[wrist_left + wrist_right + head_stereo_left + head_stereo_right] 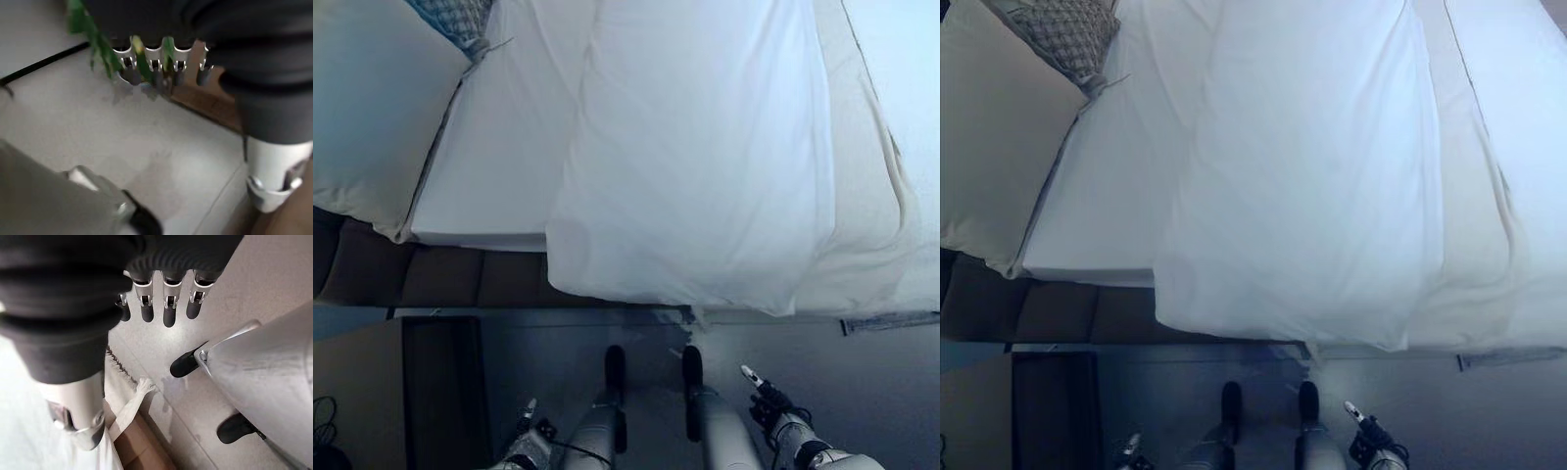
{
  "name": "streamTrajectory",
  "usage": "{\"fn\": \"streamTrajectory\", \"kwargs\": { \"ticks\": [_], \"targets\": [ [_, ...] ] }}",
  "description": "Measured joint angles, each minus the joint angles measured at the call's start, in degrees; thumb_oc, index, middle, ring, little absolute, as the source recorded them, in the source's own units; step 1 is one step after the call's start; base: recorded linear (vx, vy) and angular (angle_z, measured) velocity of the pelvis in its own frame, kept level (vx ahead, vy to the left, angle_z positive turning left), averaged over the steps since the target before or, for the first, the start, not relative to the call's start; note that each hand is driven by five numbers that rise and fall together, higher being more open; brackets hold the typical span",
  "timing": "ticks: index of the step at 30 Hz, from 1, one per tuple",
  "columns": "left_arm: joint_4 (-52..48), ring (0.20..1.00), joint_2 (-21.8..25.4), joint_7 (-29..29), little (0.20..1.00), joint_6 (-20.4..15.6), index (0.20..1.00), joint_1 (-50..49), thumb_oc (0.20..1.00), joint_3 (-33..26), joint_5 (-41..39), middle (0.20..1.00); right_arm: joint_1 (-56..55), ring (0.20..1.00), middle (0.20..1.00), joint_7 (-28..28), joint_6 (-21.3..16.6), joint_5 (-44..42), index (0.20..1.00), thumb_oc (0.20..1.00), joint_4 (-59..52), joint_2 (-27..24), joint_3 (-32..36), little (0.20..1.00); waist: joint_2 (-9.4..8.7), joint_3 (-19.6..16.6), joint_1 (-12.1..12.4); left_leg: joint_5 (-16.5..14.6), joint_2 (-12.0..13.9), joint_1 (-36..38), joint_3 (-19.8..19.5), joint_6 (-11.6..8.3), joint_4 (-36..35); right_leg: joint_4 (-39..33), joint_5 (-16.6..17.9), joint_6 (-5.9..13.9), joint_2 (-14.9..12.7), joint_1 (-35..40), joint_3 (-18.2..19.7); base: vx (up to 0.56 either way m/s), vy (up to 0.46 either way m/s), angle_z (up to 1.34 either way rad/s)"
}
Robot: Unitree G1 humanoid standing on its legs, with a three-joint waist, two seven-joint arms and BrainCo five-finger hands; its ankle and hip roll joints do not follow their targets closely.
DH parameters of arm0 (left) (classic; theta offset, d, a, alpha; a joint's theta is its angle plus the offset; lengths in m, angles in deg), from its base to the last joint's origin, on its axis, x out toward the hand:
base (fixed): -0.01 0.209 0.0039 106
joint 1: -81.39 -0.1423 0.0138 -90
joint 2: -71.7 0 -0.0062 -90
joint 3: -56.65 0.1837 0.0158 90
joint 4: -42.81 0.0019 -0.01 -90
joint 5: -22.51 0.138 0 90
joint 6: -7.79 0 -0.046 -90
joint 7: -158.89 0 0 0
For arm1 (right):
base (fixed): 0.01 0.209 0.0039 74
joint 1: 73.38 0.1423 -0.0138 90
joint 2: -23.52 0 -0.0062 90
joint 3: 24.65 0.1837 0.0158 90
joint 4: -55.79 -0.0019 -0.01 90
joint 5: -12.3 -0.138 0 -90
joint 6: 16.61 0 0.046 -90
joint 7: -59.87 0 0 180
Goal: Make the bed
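A white duvet (695,157) lies spread over the bed (489,157), its near edge hanging over the bed's side. A large pillow (367,108) sits at the bed's left end. Both hands hang low over the floor (862,382) beside the bed: the left hand (161,61) and the right hand (161,293), fingers loosely straight, holding nothing.

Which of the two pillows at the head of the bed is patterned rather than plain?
The small quilted pillow at the far corner, partly tucked behind the big plain white pillow, which bears no pattern.
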Motion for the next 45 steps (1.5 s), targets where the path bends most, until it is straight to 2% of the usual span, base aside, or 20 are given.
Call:
{"fn": "streamTrajectory", "kwargs": {
  "ticks": [1, 3, 5, 6, 8, 11, 13, 14, 15, 16, 21, 24, 27, 30, 32, 35, 38, 41, 42, 45],
  "targets": [
    [-1.25, 1.000, -0.14, -0.04, 1.000, -0.16, 1.000, -0.03, 1.000, 0.48, 1.21, 1.000, -0.25, 1.000, 1.000, -0.18, -0.03, -0.06, 1.000, 1.000, -0.18, -0.02, 0.02, 1.000, -0.01, 0.01, 0.01, 0.14, 0.01, 0.01, 0.00, 0.05, -0.16, 0.02, 0.00, 0.00, -0.02, -0.03, -0.09, -0.01, -0.028, 0.05],
    [-6.48, 1.000, 0.39, -0.36, 1.000, -0.89, 1.000, -0.68, 1.000, 5.91, 8.67, 1.000, -0.70, 1.000, 1.000, -0.93, -0.17, -0.20, 1.000, 1.000, -1.40, 0.00, -0.05, 1.000, -0.04, 0.02, 0.12, 0.58, -0.01, -0.31, -0.07, 0.27, -0.48, 0.13, 0.02, -0.01, -0.05, -0.48, -0.24, -0.01, -0.042, 0.05],
    [-20.34, 1.000, 3.80, -0.52, 1.000, -2.34, 1.000, -4.98, 1.000, 13.93, 16.92, 1.000, -3.46, 1.000, 1.000, -2.10, -0.73, -1.27, 1.000, 1.000, -8.58, -0.07, -0.68, 1.000, -0.06, 0.14, 0.51, 1.16, -0.02, -1.44, -0.19, 0.13, -0.60, 0.13, 0.30, -0.36, -0.07, -1.54, -0.55, -0.01, -0.023, 0.07],
    [-24.50, 1.000, 6.84, -1.28, 1.000, -4.69, 1.000, -5.29, 1.000, 18.31, 24.31, 1.000, -5.09, 1.000, 1.000, -3.39, -2.06, -2.21, 1.000, 1.000, -12.58, 0.04, -0.78, 1.000, -0.05, 0.29, 0.52, 1.37, 0.02, -2.01, -0.40, 0.09, -0.56, 0.10, 0.39, -0.46, -0.06, -1.91, -0.98, 0.00, -0.008, 0.09],
    [-25.21, 1.000, 7.99, -1.99, 1.000, -5.64, 1.000, -4.09, 1.000, 18.35, 27.98, 1.000, -5.05, 1.000, 1.000, -3.99, -2.89, -3.11, 1.000, 1.000, -14.39, 0.26, -0.88, 1.000, -0.06, 0.31, 0.65, 1.37, 0.02, -1.92, -0.34, 0.09, -0.55, 0.16, 0.39, -0.46, -0.09, -1.77, -1.07, 0.00, -0.003, 0.04],
    [-27.22, 1.000, 12.04, -7.18, 1.000, -9.18, 1.000, -1.85, 1.000, 19.95, 30.03, 1.000, -5.58, 1.000, 1.000, -6.24, -4.46, -3.25, 1.000, 1.000, -23.39, -2.68, -6.55, 1.000, -0.05, 1.11, 0.54, 1.40, 0.02, -1.95, -0.18, 0.11, -0.56, 0.10, 0.39, -0.45, -0.10, -1.82, -1.01, 0.00, 0.000, 0.00],
    [-32.79, 1.000, 15.57, -13.01, 1.000, -10.30, 1.000, -0.90, 1.000, 22.76, 28.68, 1.000, -5.26, 1.000, 1.000, -7.71, -5.13, -2.90, 1.000, 1.000, -31.43, -5.49, -10.18, 1.000, -0.19, 1.61, 0.36, 1.44, 0.01, -2.38, -0.03, 0.16, -0.45, 0.47, 0.39, -0.43, -0.09, -2.48, -0.87, -0.02, -0.007, -0.02],
    [-35.63, 1.000, 17.25, -16.33, 1.000, -12.27, 1.000, 0.41, 1.000, 24.66, 28.64, 1.000, -3.94, 1.000, 1.000, -9.47, -6.22, -2.24, 1.000, 1.000, -34.20, -6.69, -10.48, 1.000, -0.23, 1.69, 0.33, 1.46, -0.02, -3.06, 0.01, 0.18, -0.21, 0.90, 0.37, -0.42, -0.13, -3.30, -0.83, -0.05, -0.020, -0.03],
    [-35.77, 1.000, 17.21, -17.74, 1.000, -12.69, 1.000, 1.19, 1.000, 24.69, 28.13, 1.000, -2.99, 1.000, 1.000, -9.89, -6.43, -2.24, 1.000, 1.000, -34.15, -6.66, -10.34, 1.000, -0.21, 2.00, 0.29, 1.54, -0.02, -3.04, 0.03, 0.17, -0.20, 0.94, 0.39, -0.43, -0.12, -3.29, -0.82, -0.06, -0.025, -0.01],
    [-37.72, 1.000, 17.46, -22.18, 1.000, -12.22, 1.000, 5.02, 1.000, 27.66, 23.86, 1.000, 0.80, 1.000, 1.000, -11.83, -6.22, -2.33, 1.000, 1.000, -34.07, -8.43, -12.52, 1.000, -0.39, 2.52, 0.14, 1.54, -0.11, -3.81, 0.11, 0.17, 0.50, 1.57, 0.38, -0.42, 0.10, -4.07, -0.78, -0.06, -0.027, 0.02],
    [-39.59, 1.000, 17.87, -34.30, 1.000, -11.49, 1.000, 17.82, 1.000, 35.45, 16.32, 1.000, 11.07, 1.000, 1.000, -18.47, -4.71, -3.43, 1.000, 1.000, -32.18, -10.28, -15.72, 1.000, -1.23, 4.46, -0.08, 1.64, -0.08, -7.60, 0.43, 0.09, 2.90, 4.09, 0.34, -0.52, 0.02, -7.90, -0.10, -0.07, -0.027, -0.02],
    [-39.14, 1.000, 18.36, -44.51, 1.000, -7.04, 1.000, 26.50, 1.000, 41.17, 9.32, 1.000, 17.38, 1.000, 1.000, -23.09, -1.72, -5.70, 1.000, 1.000, -30.08, -10.99, -18.58, 1.000, -1.51, 5.11, -0.54, 1.56, -0.22, -10.41, 1.01, 0.01, 4.92, 6.97, -0.17, -0.61, 0.10, -11.29, 0.60, -0.06, -0.013, -0.02],
    [-39.05, 1.000, 20.67, -51.74, 1.000, -4.03, 1.000, 34.81, 1.000, 47.29, 4.88, 1.000, 21.72, 1.000, 1.000, -27.20, 1.23, -7.57, 1.000, 1.000, -28.87, -12.08, -20.48, 1.000, -1.62, 5.80, -0.72, 1.38, -0.39, -14.38, 1.33, -0.14, 7.62, 10.44, -0.76, -0.77, -0.14, -15.49, 1.16, -0.04, -0.001, 0.04],
    [-39.26, 1.000, 23.52, -60.20, 1.000, -0.16, 1.000, 40.86, 1.000, 50.24, -0.01, 1.000, 25.97, 1.000, 1.000, -32.20, 4.96, -8.76, 1.000, 1.000, -28.41, -13.66, -22.03, 1.000, -1.75, 6.06, -1.58, 1.06, -0.44, -18.60, 1.51, -0.28, 10.48, 13.56, -1.07, -0.78, -0.19, -20.11, 2.08, -0.04, 0.007, -0.02],
    [-39.00, 1.000, 24.12, -62.11, 1.000, 0.46, 1.000, 41.47, 1.000, 49.06, -1.30, 1.000, 27.42, 1.000, 1.000, -33.99, 5.92, -9.69, 1.000, 1.000, -27.91, -14.06, -21.84, 1.000, -1.76, 6.11, -2.04, 0.90, -0.35, -20.40, 1.59, -0.42, 11.83, 14.58, -1.18, -0.61, -0.20, -21.93, 2.36, -0.04, -0.009, -0.06],
    [-38.96, 1.000, 24.21, -63.34, 1.000, 0.47, 1.000, 43.21, 1.000, 48.11, -2.14, 1.000, 28.91, 1.000, 1.000, -36.36, 7.88, -10.29, 1.000, 1.000, -27.58, -15.62, -21.76, 1.000, -1.85, 6.16, -2.07, -0.28, -0.11, -24.27, 1.59, -0.62, 15.32, 17.27, -1.60, -1.11, -0.02, -25.56, 2.58, -0.03, -0.008, -0.04],
    [-36.92, 1.000, 23.50, -61.46, 1.000, -0.81, 1.000, 44.83, 1.000, 44.39, -1.70, 1.000, 31.74, 1.000, 1.000, -36.56, 8.38, -10.35, 1.000, 1.000, -27.19, -16.67, -21.64, 1.000, -1.96, 6.24, -2.10, -1.12, 0.12, -27.49, 1.59, -0.79, 18.61, 19.63, -1.79, -1.39, 0.19, -28.51, 2.85, -0.04, -0.010, -0.06],
    [-31.44, 1.000, 22.38, -53.84, 1.000, -4.08, 1.000, 48.66, 1.000, 40.24, 1.28, 1.000, 37.67, 1.000, 1.000, -35.53, 7.89, -11.77, 1.000, 1.000, -26.06, -16.91, -21.67, 1.000, -2.17, 6.37, -2.36, -2.12, 0.49, -31.00, 1.66, -0.96, 22.38, 22.08, -1.89, -1.55, 0.61, -31.59, 3.26, -0.05, -0.022, -0.07],
    [-29.98, 1.000, 21.79, -50.04, 1.000, -5.24, 1.000, 49.95, 1.000, 37.88, 2.66, 1.000, 40.58, 1.000, 1.000, -33.74, 7.21, -11.86, 1.000, 1.000, -24.76, -16.94, -21.79, 1.000, -2.20, 6.40, -2.49, -2.67, 0.60, -32.46, 1.60, -0.93, 23.94, 23.02, -2.02, -1.65, 0.76, -32.90, 3.30, -0.02, -0.027, -0.03],
    [-27.20, 1.000, 21.77, -41.43, 1.000, -7.91, 1.000, 53.25, 1.000, 36.81, 6.68, 1.000, 46.15, 1.000, 1.000, -28.85, 5.05, -11.86, 1.000, 1.000, -22.04, -16.79, -22.09, 1.000, -2.72, 6.69, -2.66, -3.00, 0.88, -34.68, 1.60, -1.13, 25.91, 24.69, -2.10, -1.78, 1.07, -35.10, 3.55, -0.01, -0.013, -0.01]
  ]
}}
